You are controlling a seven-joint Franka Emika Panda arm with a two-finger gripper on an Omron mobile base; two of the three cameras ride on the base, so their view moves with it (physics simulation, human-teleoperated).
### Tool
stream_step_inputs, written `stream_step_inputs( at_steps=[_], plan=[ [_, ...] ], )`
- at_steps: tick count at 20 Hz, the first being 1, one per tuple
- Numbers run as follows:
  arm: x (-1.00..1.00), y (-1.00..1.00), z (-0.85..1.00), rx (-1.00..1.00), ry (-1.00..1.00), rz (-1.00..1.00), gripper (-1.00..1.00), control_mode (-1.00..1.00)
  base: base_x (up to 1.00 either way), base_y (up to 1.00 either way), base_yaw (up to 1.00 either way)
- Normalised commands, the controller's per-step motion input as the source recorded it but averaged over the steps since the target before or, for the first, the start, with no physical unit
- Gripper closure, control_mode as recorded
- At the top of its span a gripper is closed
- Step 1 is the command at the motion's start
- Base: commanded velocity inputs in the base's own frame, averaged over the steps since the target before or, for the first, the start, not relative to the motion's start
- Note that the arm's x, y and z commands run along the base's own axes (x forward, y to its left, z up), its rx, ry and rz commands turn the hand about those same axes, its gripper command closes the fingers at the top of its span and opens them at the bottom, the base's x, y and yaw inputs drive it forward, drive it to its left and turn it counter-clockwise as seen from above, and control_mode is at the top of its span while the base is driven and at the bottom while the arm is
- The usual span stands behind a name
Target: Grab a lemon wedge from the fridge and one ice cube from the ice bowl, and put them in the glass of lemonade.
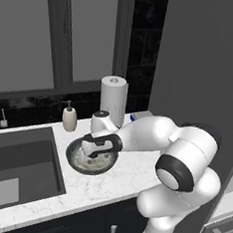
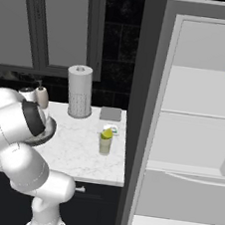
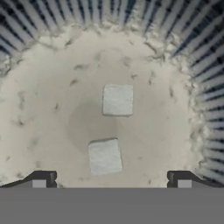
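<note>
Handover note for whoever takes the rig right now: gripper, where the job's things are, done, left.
Gripper: open, nothing held, poised above the ice bowl, looking straight in.
Ice bowl: on the counter beside the sink; two ice cubes inside, one near the fingertips, one farther in.
Glass of lemonade: on the counter near the fridge, whose door is open.
Done: a lemon wedge sits at the glass's rim.
Left: grip one cube, carry it to the glass, drop it in.
</note>
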Motion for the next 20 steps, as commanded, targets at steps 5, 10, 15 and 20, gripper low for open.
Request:
stream_step_inputs(
  at_steps=[5, 10, 15, 20],
  plan=[
    [-0.13, 0.00, -0.01, 0.00, 0.00, 0.00, -1.00, -1.00, 0.00, 0.00, 0.00],
    [0.01, 0.00, 0.00, 0.00, 0.01, 0.00, -1.00, -1.00, 0.00, 0.00, 0.00],
    [0.07, 0.00, 0.00, 0.00, 0.05, 0.00, -1.00, -1.00, 0.00, 0.00, 0.00],
    [0.11, 0.01, 0.00, 0.00, 0.03, 0.00, -1.00, -1.00, 0.00, 0.00, 0.00]
  ],
)
